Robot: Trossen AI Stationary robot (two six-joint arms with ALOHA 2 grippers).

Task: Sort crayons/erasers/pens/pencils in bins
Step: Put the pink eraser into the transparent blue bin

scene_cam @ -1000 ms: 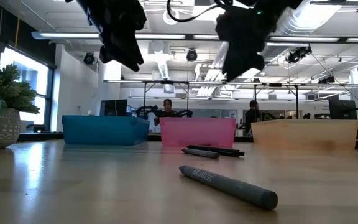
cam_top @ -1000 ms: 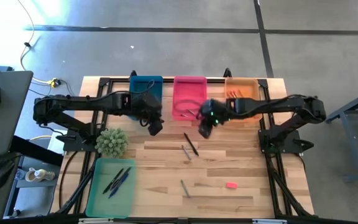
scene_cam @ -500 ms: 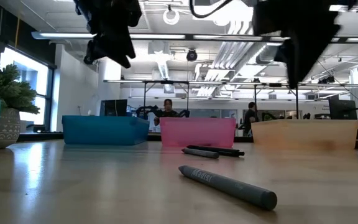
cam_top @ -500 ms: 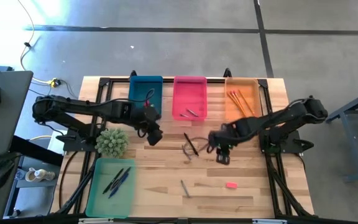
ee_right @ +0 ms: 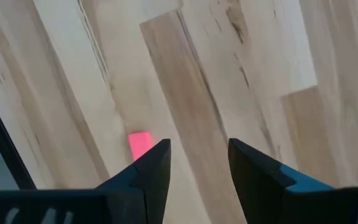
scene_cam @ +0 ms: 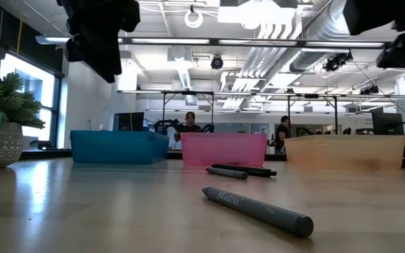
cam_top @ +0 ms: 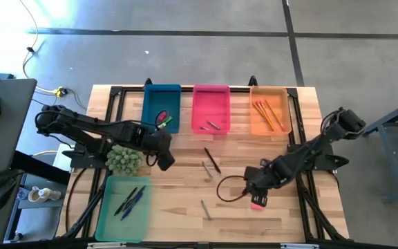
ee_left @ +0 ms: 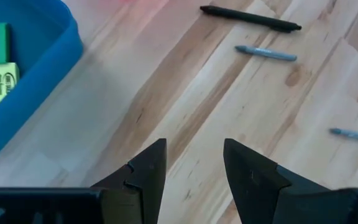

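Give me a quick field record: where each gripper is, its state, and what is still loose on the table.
right gripper: open, empty, above the small pink rectangular eraser
left gripper: open, empty, beside the spiky green potted plant
loose on wooden table: slim black pen, two short grey crayons, the pink eraser

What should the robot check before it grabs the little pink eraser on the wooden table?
1. Right gripper open and empty: ok.
2. Right gripper over the small pink rectangular eraser: not ok; in its wrist view the eraser sits beside one finger, not between the two.
3. Eraser free of other things on the bare wooden table: ok.
4. Blue plastic bin already holding erasers and with room: ok.
5. Left gripper out of the way: ok, open and empty near the potted plant.
6. Height above the eraser: not ok; still too high to grab it.
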